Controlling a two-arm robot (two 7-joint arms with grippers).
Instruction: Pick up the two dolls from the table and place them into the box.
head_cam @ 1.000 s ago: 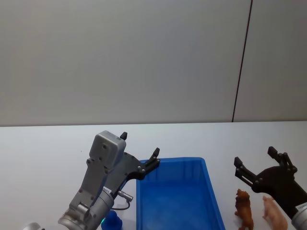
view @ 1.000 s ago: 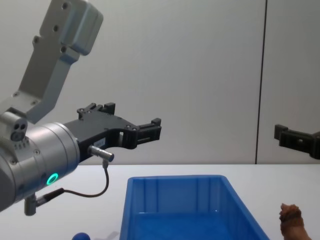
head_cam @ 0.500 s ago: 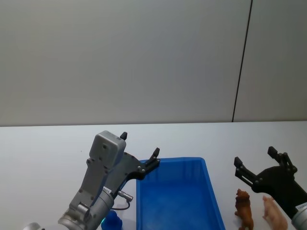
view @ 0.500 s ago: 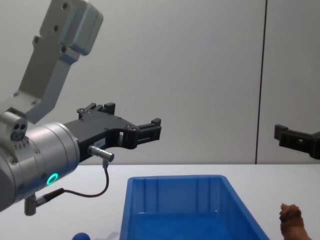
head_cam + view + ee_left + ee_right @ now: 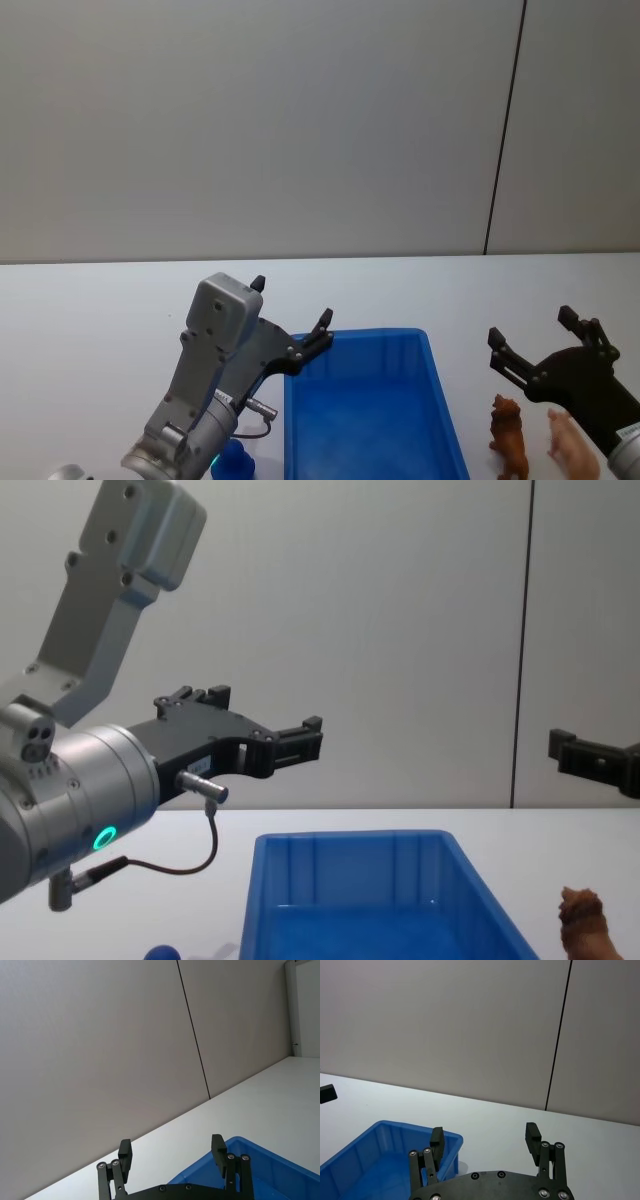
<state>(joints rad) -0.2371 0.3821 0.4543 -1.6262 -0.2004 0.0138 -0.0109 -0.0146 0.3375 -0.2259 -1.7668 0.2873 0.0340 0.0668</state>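
Two grippers hang in the air over a white table, and nothing has moved in the last second: arms, toys and box sit exactly as before. The left gripper is raised above the far left corner of the blue box, its fingers spread wide with nothing between them. The right gripper is off the box's right side, above the table, fingers likewise wide apart and empty. The box holds nothing that can be seen. The brown doll stands on the table just right of the box, near the right gripper, with a pink figure close beside it on the outer side. The blue doll lies on the table just left of the box, near the robot, partly hidden by the left arm. With nothing shifted, neither doll has been picked up and the whole task lies ahead. Each gripper is on the same side as one doll, so a descent toward either seems the likely next step.
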